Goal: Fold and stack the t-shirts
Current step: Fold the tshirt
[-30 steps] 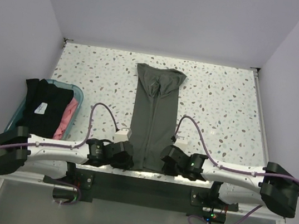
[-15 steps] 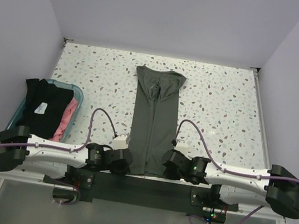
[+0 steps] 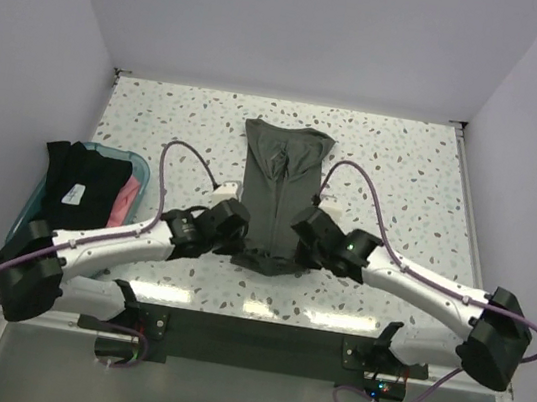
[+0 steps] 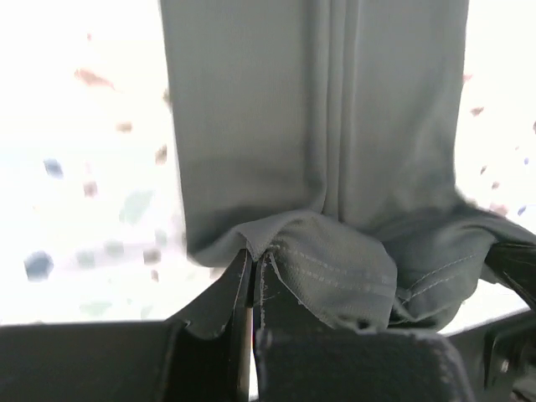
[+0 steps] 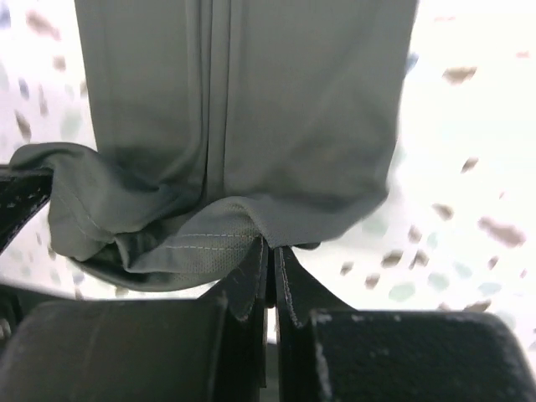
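The olive shirt lies in the middle of the speckled surface. It is folded into a long narrow strip that runs from the upper centre of the top view down toward the arms. Its far end, where the sleeves are tucked in, lies flat. Its near end is bunched into a small dark roll at the centre of the frame, between the two grippers.

The left gripper reaches in from the lower left and meets the strip's near left corner. In its wrist view the gripper is closed to a thin slit with the stitched hem pinched in it, and loose cloth is folded back over the finger on the right of the frame.

The right gripper reaches in from the lower right to the opposite corner. Its wrist view shows the same grip (the mirror of the other): the gripper is drawn almost fully together on the hem. The line of stitching sits just above the fingertips, and slack cloth sags toward the left of the frame.

A teal tub sits at the left edge of the surface, well apart from the olive shirt. The black shirt is draped across it with a white label showing. The pink shirt lies beside the black one, against the tub's right wall.
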Motion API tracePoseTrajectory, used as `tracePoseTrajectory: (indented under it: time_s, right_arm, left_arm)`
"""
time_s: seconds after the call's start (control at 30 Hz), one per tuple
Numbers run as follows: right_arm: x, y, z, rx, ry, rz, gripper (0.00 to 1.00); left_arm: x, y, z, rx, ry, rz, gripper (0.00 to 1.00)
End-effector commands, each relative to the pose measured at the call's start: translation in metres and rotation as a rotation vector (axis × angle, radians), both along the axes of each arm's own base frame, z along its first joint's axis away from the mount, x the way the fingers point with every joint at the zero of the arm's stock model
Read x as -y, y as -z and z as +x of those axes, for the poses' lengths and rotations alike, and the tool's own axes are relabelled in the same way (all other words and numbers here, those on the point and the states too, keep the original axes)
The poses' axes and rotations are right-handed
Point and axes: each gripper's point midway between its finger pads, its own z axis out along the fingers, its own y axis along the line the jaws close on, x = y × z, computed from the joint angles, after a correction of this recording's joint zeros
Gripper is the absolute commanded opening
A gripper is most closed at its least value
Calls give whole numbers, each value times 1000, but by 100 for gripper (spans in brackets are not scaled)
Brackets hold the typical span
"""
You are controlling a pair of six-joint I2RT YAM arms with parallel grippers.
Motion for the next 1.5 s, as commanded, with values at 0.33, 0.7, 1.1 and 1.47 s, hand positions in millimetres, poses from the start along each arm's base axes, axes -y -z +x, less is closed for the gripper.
tracePoseTrajectory:
  time_s: [0.33,0.7,1.1,1.47]
  right_arm:
    - [-16,3,182,41,50,-18,0]
    - [-6,20,232,8,106,36,0]
    - [25,14,250,13,166,79,47]
    - [-22,-4,203,62,7,56,49]
  left_arm:
    - [25,-40,177,174,-56,-49,0]
    - [14,-25,234,149,-92,-46,0]
    - [-9,-25,248,150,-143,-54,57]
    - [5,-29,206,153,-109,-17,33]
